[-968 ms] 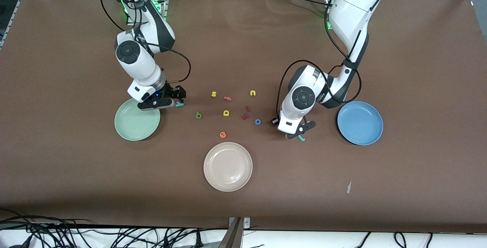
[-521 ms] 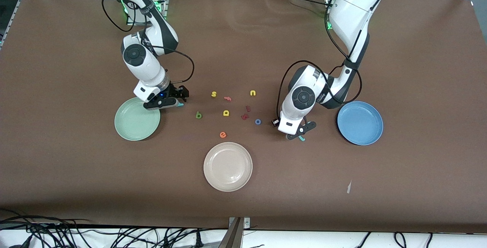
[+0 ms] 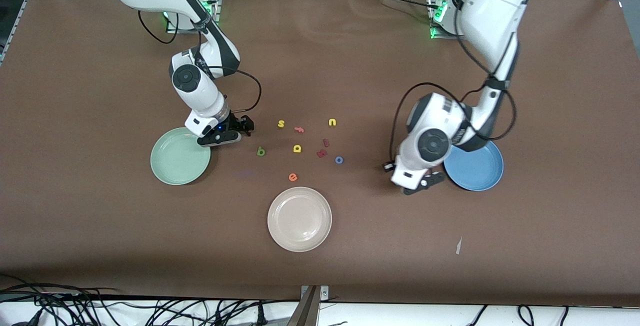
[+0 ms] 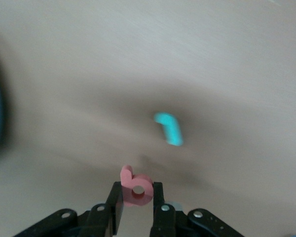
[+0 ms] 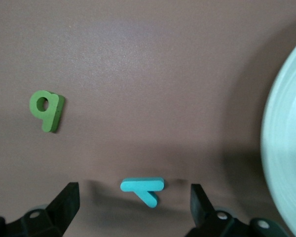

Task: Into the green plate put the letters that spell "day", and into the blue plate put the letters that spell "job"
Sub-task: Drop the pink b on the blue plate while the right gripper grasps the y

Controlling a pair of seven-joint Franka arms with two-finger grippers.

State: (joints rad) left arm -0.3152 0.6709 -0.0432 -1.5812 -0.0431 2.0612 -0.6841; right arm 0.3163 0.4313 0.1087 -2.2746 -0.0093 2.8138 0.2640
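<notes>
The coral-red b [image 4: 135,190] is held up in the air, pinched between the jaws of the left gripper [image 3: 425,184], which hangs over the table [image 3: 550,91] just beside the rim of the blue plate [image 3: 480,171]. In the left wrist view the teal j [image 4: 169,128] lies on the table under that gripper (the front view hides it behind the arm). The blue plate has no letter in the part that shows.

The teal y [image 5: 143,189] lies flat on the table between the wide-apart jaws of the right gripper [image 3: 227,135]. That gripper is low, right next to the green plate [image 3: 175,163], on the side toward the letters. The green plate has nothing in it.

The dark green d [image 3: 260,151] sits on the table near the right gripper, a bit nearer to the front camera. The yellow a [image 3: 297,148] lies in the middle of the letter bunch. The blue o [image 3: 339,160] lies at the end of the bunch toward the left arm.

Other letters lie around them: a yellow s [image 3: 281,124], a yellow u [image 3: 332,122], an orange e [image 3: 293,177], and some small red letters [image 3: 322,152]. A cream-white plate [image 3: 299,219] sits nearest to the front camera, with nothing in it.
</notes>
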